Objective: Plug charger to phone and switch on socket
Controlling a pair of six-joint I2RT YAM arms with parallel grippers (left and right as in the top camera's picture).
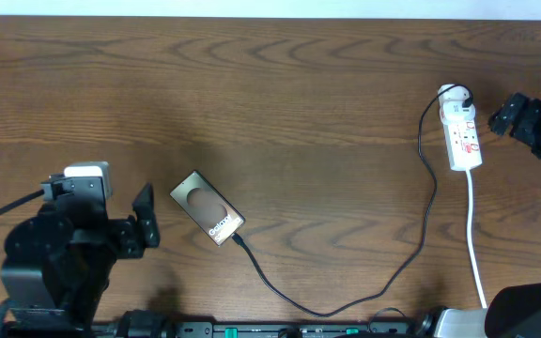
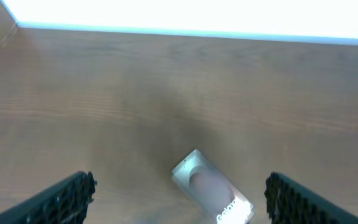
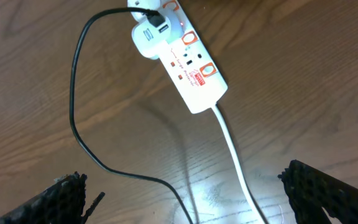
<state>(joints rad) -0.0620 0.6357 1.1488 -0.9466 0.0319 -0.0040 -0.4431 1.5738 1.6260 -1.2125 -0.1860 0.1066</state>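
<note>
Both robot grippers hang open and empty over a brown wooden table (image 1: 280, 84).
Flat bronze-brown glossy phone (image 1: 207, 208) lies beside the left gripper (image 1: 148, 218), thin black charger cable (image 1: 411, 253) meeting its end. The white, red-marked power strip (image 3: 188, 65) sits near the right gripper (image 3: 188, 196). Switching it on might shove the strip and tug the cable loose.

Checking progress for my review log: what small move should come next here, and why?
Probably lower the open left gripper toward the phone. The charger tip appears to meet the phone, though whether it is seated I cannot tell, and the left gripper hangs open, empty.
</note>
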